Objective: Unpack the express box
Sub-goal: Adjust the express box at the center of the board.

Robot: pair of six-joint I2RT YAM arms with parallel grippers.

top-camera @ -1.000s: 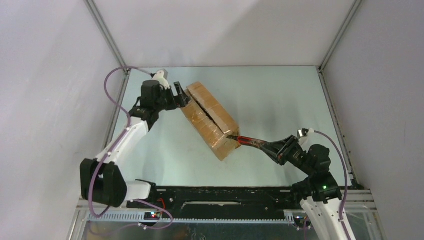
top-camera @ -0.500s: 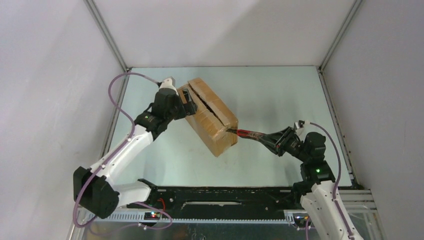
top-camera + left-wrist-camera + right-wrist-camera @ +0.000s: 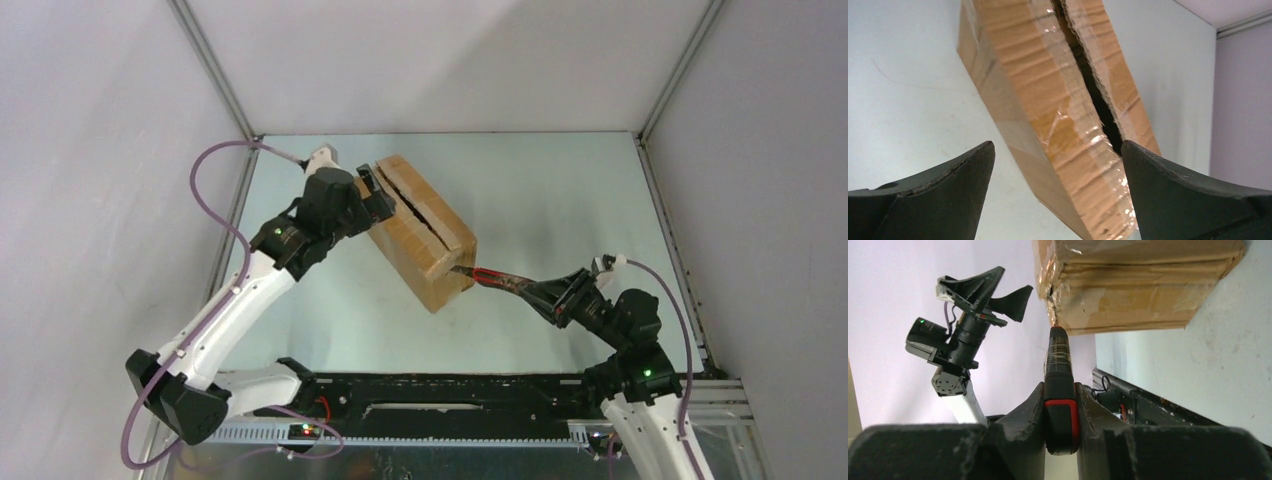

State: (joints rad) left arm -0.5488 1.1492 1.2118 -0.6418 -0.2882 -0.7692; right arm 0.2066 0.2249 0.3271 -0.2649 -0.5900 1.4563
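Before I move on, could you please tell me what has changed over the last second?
The left gripper moved in on the far end of the express box, jaws open; the box's near end shifted slightly left. The right gripper stayed shut on the red-and-black cutter, its tip at the near end of the seam.

I can read no text, label, brand, number or sign on any of my screens. The taped cardboard faces of the express box (image 3: 420, 232) turned toward my cameras give me no print I can make out, and neither does the handle of the cutter (image 3: 1058, 365).
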